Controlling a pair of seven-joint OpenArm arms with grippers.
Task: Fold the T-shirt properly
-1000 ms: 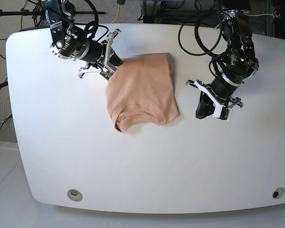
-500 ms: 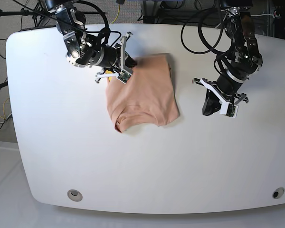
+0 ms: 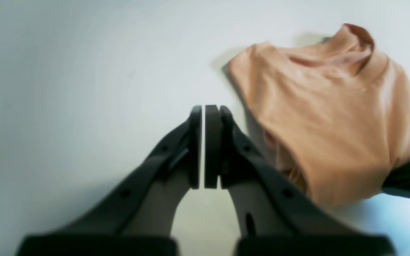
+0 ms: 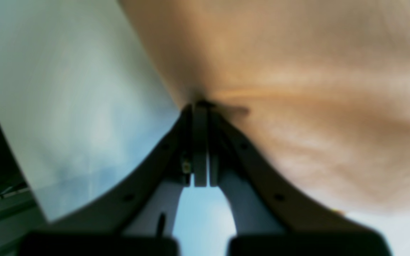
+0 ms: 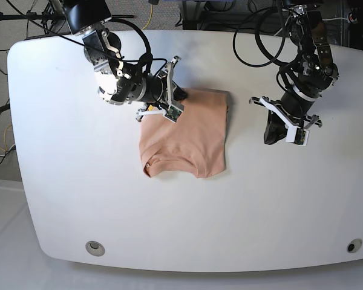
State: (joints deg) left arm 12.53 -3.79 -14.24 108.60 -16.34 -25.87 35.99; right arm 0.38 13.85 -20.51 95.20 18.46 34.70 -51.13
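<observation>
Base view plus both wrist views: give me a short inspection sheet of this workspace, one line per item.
Surface: white table with rounded corners; two round fittings near the front edge.
Job's things: peach T-shirt lies partly folded near the middle, wrinkled, with its collar toward the front edge.
Clutter: nothing seen.
Grippers: right gripper is shut and empty, touching the T-shirt near its far edge; left gripper is shut, holding nothing, apart from the cloth.
Cables: black cables loop off the left arm over the table's far side; more hang by the right arm.
Surroundings: stands and wiring behind the table; pale floor in front.
</observation>
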